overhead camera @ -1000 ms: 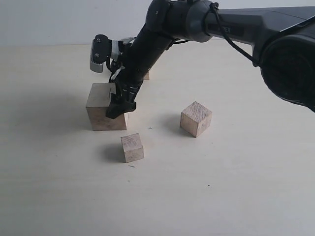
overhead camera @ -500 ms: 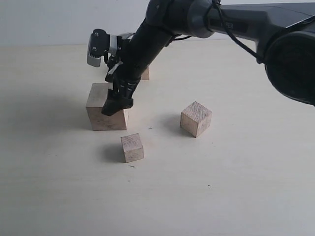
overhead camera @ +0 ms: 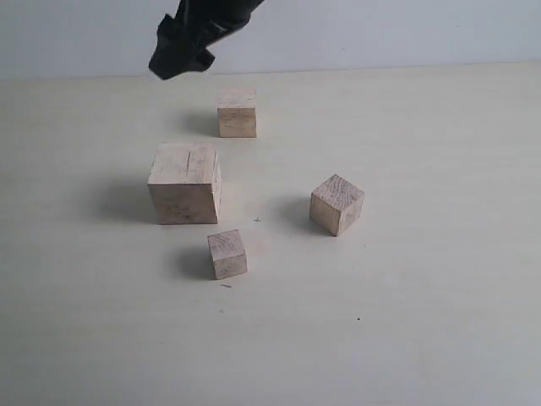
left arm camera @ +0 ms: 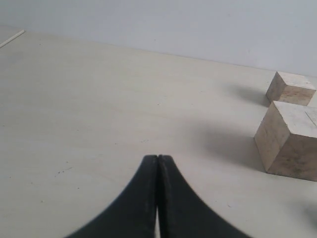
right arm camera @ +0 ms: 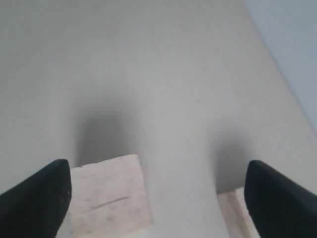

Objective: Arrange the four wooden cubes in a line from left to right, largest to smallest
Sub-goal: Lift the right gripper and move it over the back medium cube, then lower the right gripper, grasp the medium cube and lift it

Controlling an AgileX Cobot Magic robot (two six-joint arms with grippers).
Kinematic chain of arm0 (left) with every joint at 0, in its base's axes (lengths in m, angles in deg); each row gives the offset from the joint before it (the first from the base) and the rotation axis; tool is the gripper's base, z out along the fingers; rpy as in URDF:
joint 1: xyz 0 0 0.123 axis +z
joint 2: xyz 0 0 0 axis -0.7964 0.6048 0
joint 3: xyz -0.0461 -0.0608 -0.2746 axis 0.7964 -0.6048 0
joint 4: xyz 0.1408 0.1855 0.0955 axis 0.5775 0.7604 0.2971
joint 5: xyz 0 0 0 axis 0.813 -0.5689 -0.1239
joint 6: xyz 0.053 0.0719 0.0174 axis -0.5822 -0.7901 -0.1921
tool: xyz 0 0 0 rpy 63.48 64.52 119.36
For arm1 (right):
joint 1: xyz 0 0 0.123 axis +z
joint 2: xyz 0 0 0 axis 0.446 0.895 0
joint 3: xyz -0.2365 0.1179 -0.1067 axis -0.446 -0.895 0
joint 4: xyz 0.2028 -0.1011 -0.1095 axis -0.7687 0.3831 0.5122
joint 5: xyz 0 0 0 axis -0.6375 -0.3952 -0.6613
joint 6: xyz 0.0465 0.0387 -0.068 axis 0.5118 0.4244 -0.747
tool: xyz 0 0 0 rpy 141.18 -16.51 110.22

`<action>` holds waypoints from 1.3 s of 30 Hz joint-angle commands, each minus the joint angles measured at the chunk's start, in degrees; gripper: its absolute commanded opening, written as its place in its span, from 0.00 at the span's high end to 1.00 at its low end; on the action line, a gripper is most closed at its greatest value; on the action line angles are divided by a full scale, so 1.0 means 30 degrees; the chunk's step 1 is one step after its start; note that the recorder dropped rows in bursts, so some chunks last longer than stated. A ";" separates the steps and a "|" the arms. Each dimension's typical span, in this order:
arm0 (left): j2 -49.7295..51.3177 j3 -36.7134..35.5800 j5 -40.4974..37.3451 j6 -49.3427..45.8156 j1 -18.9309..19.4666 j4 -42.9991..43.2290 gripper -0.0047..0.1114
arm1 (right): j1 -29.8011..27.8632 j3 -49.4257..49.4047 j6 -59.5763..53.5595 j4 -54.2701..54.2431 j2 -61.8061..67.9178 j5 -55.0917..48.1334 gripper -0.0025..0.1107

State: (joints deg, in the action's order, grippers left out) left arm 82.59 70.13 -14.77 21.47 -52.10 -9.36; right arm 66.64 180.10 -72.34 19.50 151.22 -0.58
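Four pale wooden cubes rest apart on the table. The largest cube [overhead camera: 184, 182], with a slit mark on top, is left of centre. A smaller cube [overhead camera: 237, 112] lies behind it, a tilted mid-sized cube [overhead camera: 336, 204] to its right, and the smallest cube [overhead camera: 227, 254] in front. My right gripper [overhead camera: 180, 49] hangs high above the back left, open and empty. Its wrist view looks down on the slit-marked cube [right arm camera: 106, 198] and the edge of another cube [right arm camera: 232, 210] between its spread fingers [right arm camera: 39, 196]. My left gripper [left arm camera: 157, 158] is shut and empty, high over bare table, well apart from the largest cube [left arm camera: 290, 141].
The cream tabletop [overhead camera: 406, 321] spreads around the cubes up to a pale wall [overhead camera: 380, 30] at the back. In the left wrist view a second cube [left arm camera: 290, 88] sits beyond the large one.
My right arm has risen from beside the largest cube and moved up and back, mostly leaving the exterior view. All four cubes stay where they were.
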 commanded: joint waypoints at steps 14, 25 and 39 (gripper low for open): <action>-0.0107 -0.0051 0.0150 -0.0056 -0.0106 0.0075 0.96 | -0.0815 0.0115 1.6405 0.6240 0.0243 0.1277 0.36; -0.0107 -0.0051 0.0150 -0.0056 -0.0106 0.0075 0.96 | 0.0355 0.0115 1.5925 0.5501 0.2242 0.3670 0.41; -0.0107 -0.0051 0.0150 -0.0056 -0.0106 0.0075 0.96 | 0.0612 0.3871 2.1904 0.9327 0.5191 0.4052 0.25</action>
State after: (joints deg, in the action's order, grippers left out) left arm 82.59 70.13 -14.77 21.47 -52.10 -9.36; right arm 68.52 189.61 -10.66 44.14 165.93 11.96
